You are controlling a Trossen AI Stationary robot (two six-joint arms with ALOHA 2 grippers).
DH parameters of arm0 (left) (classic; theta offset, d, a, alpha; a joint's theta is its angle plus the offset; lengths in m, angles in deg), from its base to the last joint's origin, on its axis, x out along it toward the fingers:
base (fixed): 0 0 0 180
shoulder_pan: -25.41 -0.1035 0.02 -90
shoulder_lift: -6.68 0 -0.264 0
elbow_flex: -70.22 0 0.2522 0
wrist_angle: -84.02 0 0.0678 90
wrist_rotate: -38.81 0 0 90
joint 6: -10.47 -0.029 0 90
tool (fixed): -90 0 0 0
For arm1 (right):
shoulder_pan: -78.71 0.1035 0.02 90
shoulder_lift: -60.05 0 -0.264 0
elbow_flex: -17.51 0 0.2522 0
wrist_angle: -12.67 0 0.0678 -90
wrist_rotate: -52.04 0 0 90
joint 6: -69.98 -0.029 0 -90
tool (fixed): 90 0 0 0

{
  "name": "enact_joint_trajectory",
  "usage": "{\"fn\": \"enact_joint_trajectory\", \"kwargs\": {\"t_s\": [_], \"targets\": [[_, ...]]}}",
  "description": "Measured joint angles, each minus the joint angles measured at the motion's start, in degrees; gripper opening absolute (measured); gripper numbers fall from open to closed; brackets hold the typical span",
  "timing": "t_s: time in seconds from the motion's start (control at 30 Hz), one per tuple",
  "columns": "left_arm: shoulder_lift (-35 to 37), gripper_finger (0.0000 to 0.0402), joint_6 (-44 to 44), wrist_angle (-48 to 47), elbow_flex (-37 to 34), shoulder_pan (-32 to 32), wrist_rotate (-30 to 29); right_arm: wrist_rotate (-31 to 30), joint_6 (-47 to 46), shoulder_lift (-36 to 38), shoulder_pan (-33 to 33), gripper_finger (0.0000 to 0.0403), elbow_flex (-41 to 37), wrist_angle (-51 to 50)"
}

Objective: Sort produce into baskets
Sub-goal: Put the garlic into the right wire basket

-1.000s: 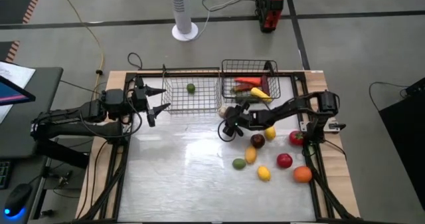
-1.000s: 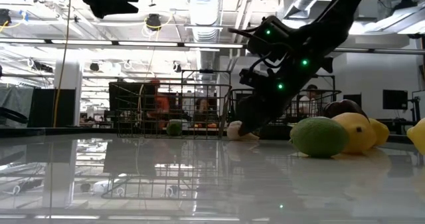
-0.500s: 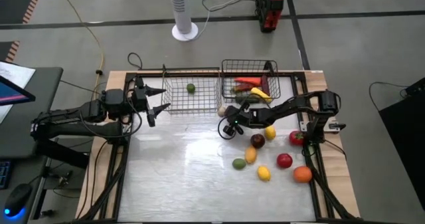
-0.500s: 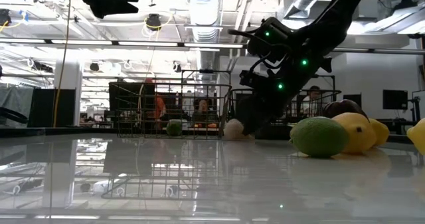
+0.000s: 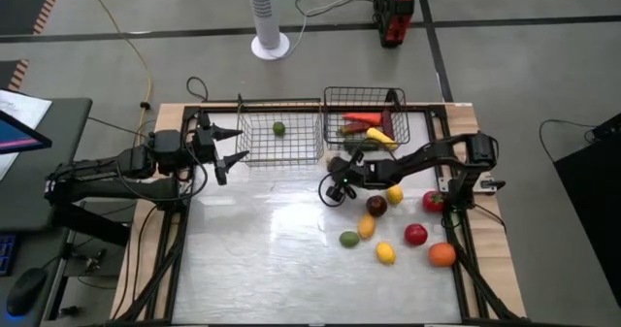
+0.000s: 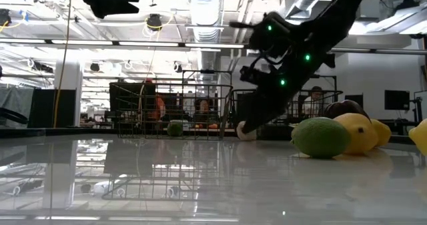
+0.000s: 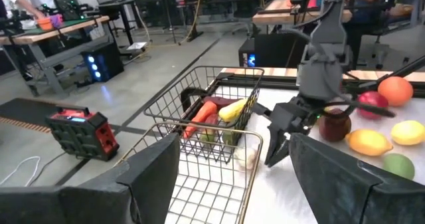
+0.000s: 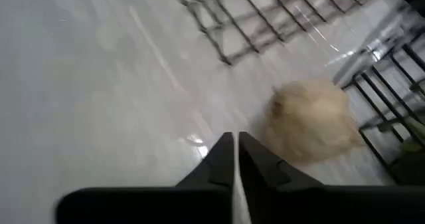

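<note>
Right now your right gripper hovers low over the table, just in front of the two baskets, its fingers pressed together and holding nothing. The pale, rounded, fuzzy-looking piece lies on the table beside it, against the foot of the darker basket on the right, not in the grip. You appear to be between picks, so next you need to spread those fingers and come down around that pale piece, or another one. The silver basket on the left holds one small green ball; the darker one holds long red, orange and yellow pieces. Smooth round and oval fruits sit loose at near right on the glossy, reflective tabletop. Your left gripper waits, fingers spread and empty, left of the silver basket.
</note>
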Motion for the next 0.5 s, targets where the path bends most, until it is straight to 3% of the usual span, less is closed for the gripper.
{"fn": "enact_joint_trajectory", "kwargs": {"t_s": [0.17, 0.3, 0.5], "targets": [[0.00, 0.0272, 0.00, -0.04, 0.00, -0.01, -0.04, -2.07, 0.71, 2.72, 3.72, 0.0132, 3.21, -7.38], [0.02, 0.0272, 0.00, 0.00, -0.02, 0.00, -0.06, -3.83, 6.81, 3.53, 5.65, 0.0209, 4.23, -9.02], [0.00, 0.0272, 0.21, 0.02, -0.02, 0.00, 0.10, -4.92, 13.51, 2.30, 2.71, 0.0300, 4.30, -9.33]]}}
